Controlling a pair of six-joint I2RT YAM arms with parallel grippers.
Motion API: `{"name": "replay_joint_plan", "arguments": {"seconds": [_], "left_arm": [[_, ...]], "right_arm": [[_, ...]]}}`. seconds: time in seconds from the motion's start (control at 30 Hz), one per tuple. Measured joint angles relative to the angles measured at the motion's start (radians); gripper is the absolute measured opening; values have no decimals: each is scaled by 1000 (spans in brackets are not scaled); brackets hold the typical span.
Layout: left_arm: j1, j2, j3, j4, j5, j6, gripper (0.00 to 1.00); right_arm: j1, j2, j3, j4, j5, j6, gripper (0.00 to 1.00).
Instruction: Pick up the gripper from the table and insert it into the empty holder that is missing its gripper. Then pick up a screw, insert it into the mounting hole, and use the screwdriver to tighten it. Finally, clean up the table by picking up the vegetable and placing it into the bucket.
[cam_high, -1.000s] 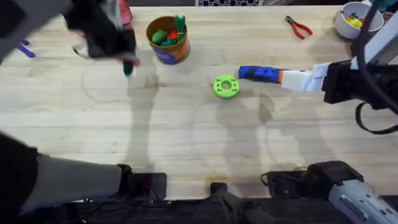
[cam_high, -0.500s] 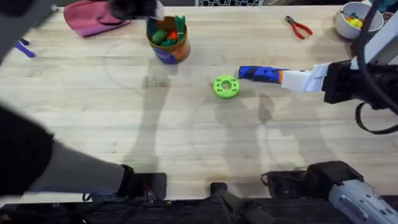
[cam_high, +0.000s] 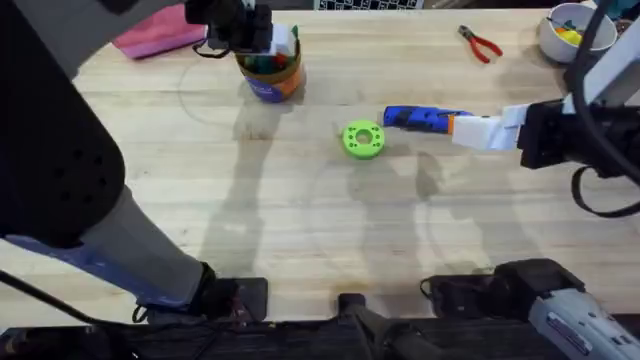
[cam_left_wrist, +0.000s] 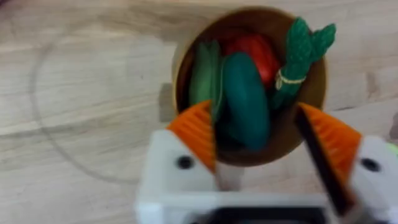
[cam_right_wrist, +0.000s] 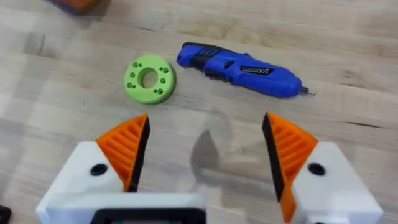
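The orange-brown bucket (cam_high: 274, 80) with a blue label stands at the back, left of centre. My left gripper (cam_high: 270, 45) hovers right over it, open. In the left wrist view its orange pads (cam_left_wrist: 196, 134) flank the bucket (cam_left_wrist: 314, 93). A dark green vegetable (cam_left_wrist: 245, 102) lies inside, touching neither pad, beside a red one and a green stalk bundle. The blue screwdriver (cam_high: 418, 118) lies on the table right of centre. My right gripper (cam_high: 458, 127) sits open at its right end, above the wood (cam_right_wrist: 208, 149). The loose gripper piece, the holder and the screw are out of view.
A green disc (cam_high: 363, 139) with a centre hole lies just left of the screwdriver (cam_right_wrist: 242, 70). Red-handled pliers (cam_high: 480, 43) and a white bowl (cam_high: 570, 30) sit at the back right. A pink cloth (cam_high: 155, 35) lies at the back left.
My left arm swung right from the back left, carrying a green vegetable, to a spot over the bucket, and the vegetable now lies inside. The right arm has not moved.
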Motion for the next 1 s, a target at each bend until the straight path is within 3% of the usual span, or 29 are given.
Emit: {"name": "replay_joint_plan", "arguments": {"seconds": [0.03,0.1,0.27,0.57,1.0], "left_arm": [[0,0,4,-16,0,-1,904],[0,0,23,-66,-3,0,980],[0,-24,81,-167,-13,0,987],[0,-213,73,-347,-70,0,987],[0,-680,-409,-341,-89,-9,988]], "right_arm": [[0,0,0,0,0,0,994],[0,0,0,0,0,0,994],[0,0,0,0,0,0,994],[0,0,0,0,0,0,994],[0,0,0,0,0,3,993]]}}
